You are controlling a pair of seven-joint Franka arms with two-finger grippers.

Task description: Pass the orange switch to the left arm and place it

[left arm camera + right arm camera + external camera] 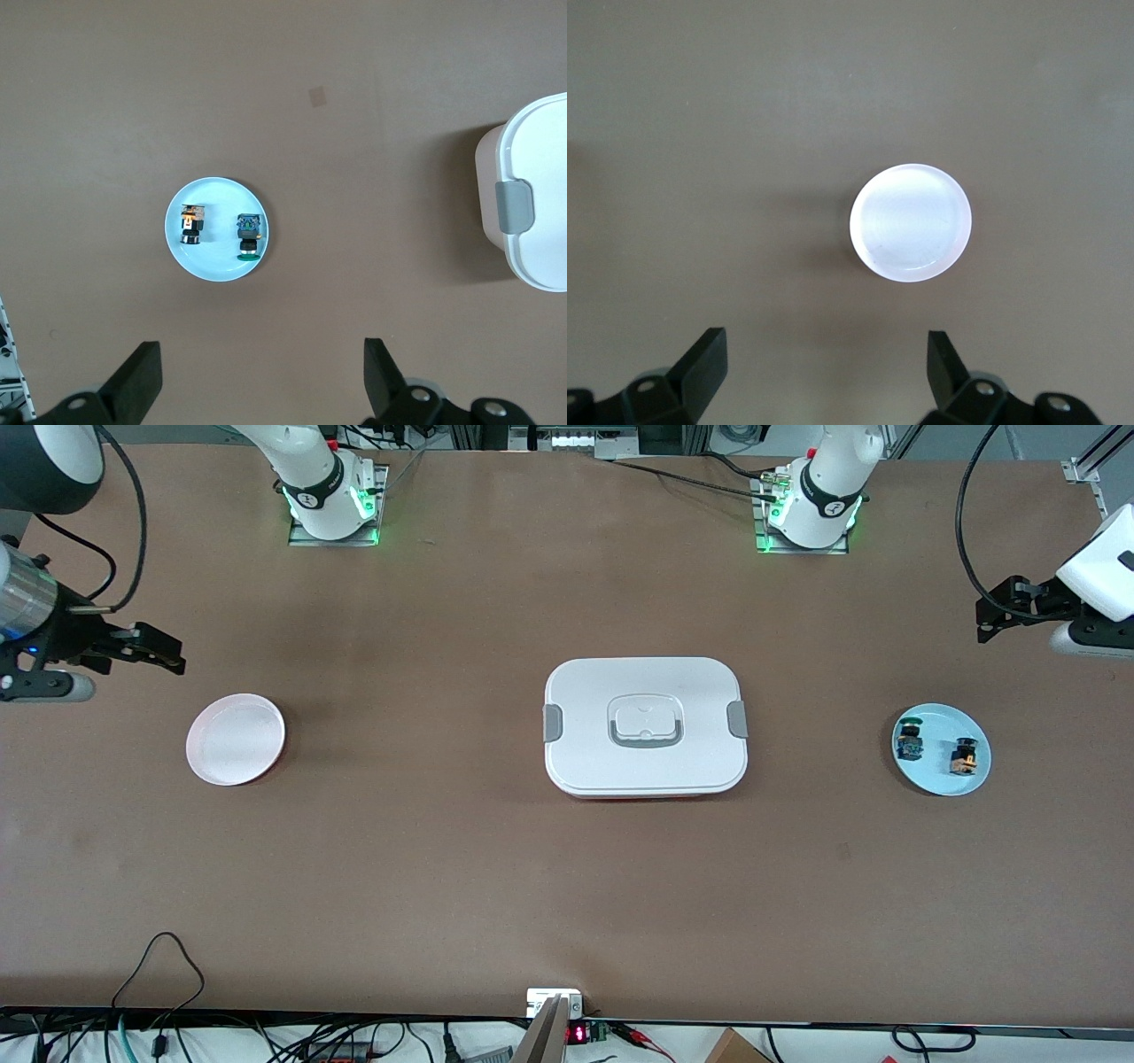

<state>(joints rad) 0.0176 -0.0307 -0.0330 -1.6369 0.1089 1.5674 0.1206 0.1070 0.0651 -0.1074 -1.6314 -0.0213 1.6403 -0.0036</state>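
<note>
The orange switch point(964, 755) lies on a light blue plate point(941, 779) toward the left arm's end of the table, beside a green-capped switch point(909, 740). In the left wrist view the orange switch point(190, 223) and the green one point(250, 237) lie side by side on that plate point(217, 261). My left gripper point(985, 624) is open and empty, up over bare table near the plate; it also shows in its wrist view point(263, 350). My right gripper point(168, 657) is open and empty over bare table near a pink plate point(236, 739), as its wrist view point(824, 341) shows.
The white box point(645, 726) with grey clips stands mid-table between the two plates; its end shows in the left wrist view point(532, 204). The pink plate point(911, 221) has nothing on it. Cables run along the table edge nearest the front camera.
</note>
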